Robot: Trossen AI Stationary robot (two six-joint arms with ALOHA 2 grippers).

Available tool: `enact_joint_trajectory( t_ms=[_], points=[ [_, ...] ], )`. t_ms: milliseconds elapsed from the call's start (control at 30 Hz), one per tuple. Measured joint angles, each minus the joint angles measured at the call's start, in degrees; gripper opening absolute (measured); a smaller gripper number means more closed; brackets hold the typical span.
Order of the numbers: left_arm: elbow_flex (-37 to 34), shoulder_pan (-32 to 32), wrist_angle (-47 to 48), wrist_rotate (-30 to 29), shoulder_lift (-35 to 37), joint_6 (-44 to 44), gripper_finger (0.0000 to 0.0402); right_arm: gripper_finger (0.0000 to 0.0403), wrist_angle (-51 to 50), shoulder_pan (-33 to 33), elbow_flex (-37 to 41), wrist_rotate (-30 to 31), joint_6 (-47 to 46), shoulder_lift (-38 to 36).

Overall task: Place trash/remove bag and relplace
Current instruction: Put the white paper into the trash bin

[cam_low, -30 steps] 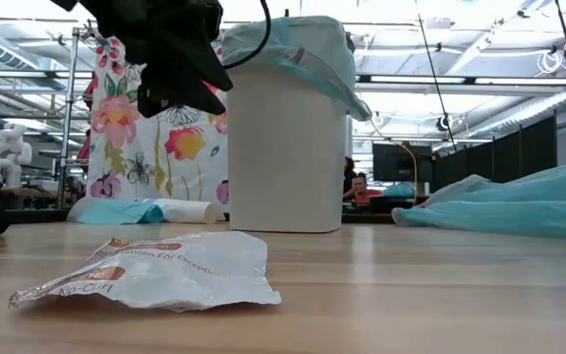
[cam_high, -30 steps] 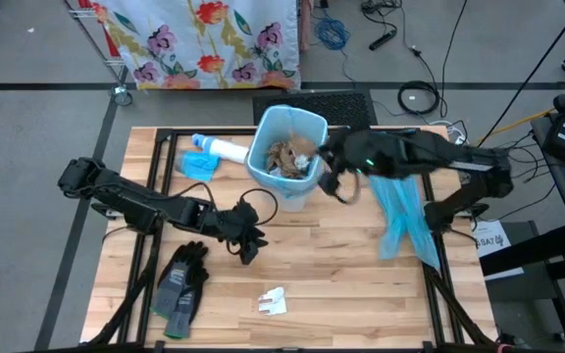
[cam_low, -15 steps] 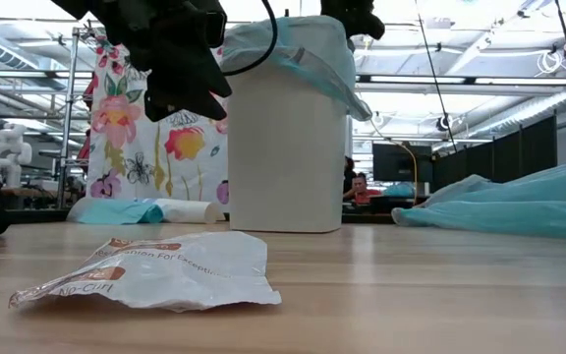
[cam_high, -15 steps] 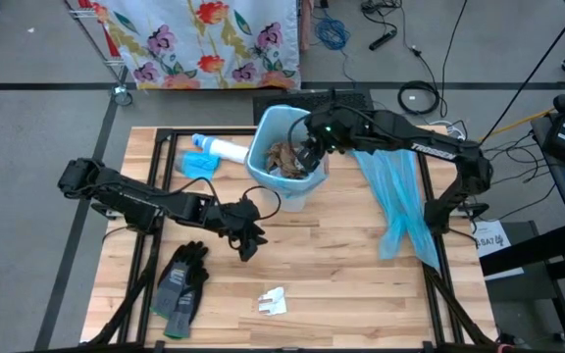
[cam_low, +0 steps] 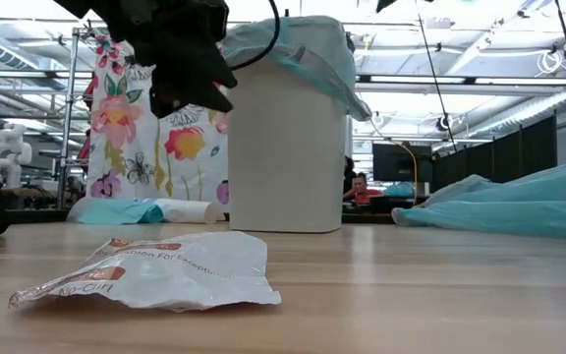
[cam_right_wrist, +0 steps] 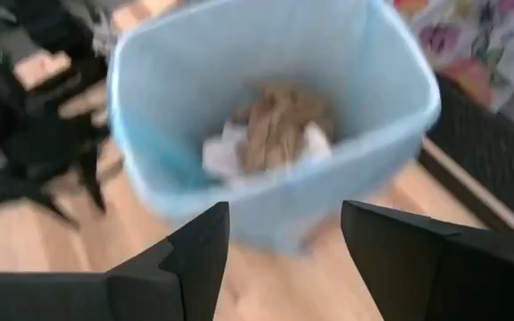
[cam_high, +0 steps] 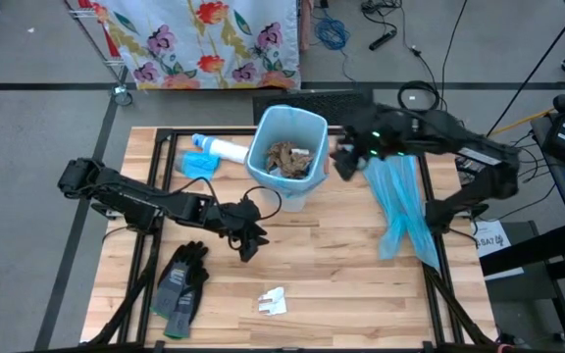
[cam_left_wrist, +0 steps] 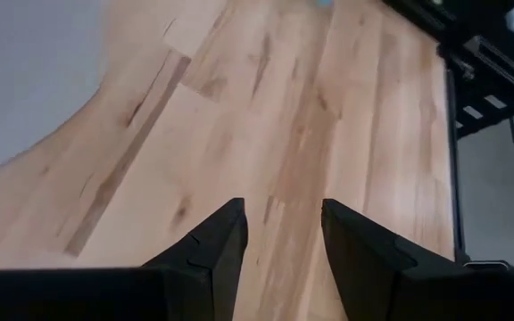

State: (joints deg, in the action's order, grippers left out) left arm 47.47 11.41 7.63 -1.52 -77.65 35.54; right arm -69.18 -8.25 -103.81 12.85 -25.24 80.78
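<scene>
A white bin [cam_low: 285,147] lined with a light blue bag [cam_high: 314,125] stands at the table's far middle. Crumpled brown and white trash [cam_high: 287,157] lies inside it, also seen in the right wrist view [cam_right_wrist: 275,134]. One white wrapper [cam_high: 273,301] lies flat on the table near the front edge. My right gripper [cam_high: 341,162] hovers open just right of the bin's rim, nothing between its fingers [cam_right_wrist: 194,259]. My left gripper [cam_high: 248,240] hangs open above bare wood in front of the bin, holding nothing [cam_left_wrist: 284,232].
A second blue bag [cam_high: 400,211] lies spread along the table's right side. Dark grey gloves [cam_high: 179,284] lie front left. A white tube-shaped bottle [cam_high: 226,149] and a blue scrap [cam_high: 196,165] lie left of the bin. Bare wood shows in the front middle.
My right gripper has swung from the bin's right side in over its right rim, opened there, then drawn back toward the table's right edge. It now stands beside the rim. The left arm has kept still.
</scene>
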Motion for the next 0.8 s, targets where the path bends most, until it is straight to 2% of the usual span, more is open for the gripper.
enact_joint_trajectory(
  t_ms=[233,467,633,800],
  points=[
    [1.8,5.5,-0.6,-3.3,0.0,-4.5,0.0150,0.0200,-13.1,10.4,0.0,0.9,-10.3,-4.9],
    [6.3,12.4,2.3,-13.7,-1.4,-7.9,0.0150,0.0199,-19.6,22.6,0.0,7.7,-22.3,-5.7],
    [10.6,15.9,6.7,-14.2,-7.8,-5.9,0.0150,0.0199,-19.8,30.0,0.1,10.6,-28.6,-5.5],
    [17.1,18.5,14.7,-15.2,-16.9,1.5,0.0150,0.0199,-20.0,36.7,0.9,13.0,-33.7,-5.4]
  ],
)
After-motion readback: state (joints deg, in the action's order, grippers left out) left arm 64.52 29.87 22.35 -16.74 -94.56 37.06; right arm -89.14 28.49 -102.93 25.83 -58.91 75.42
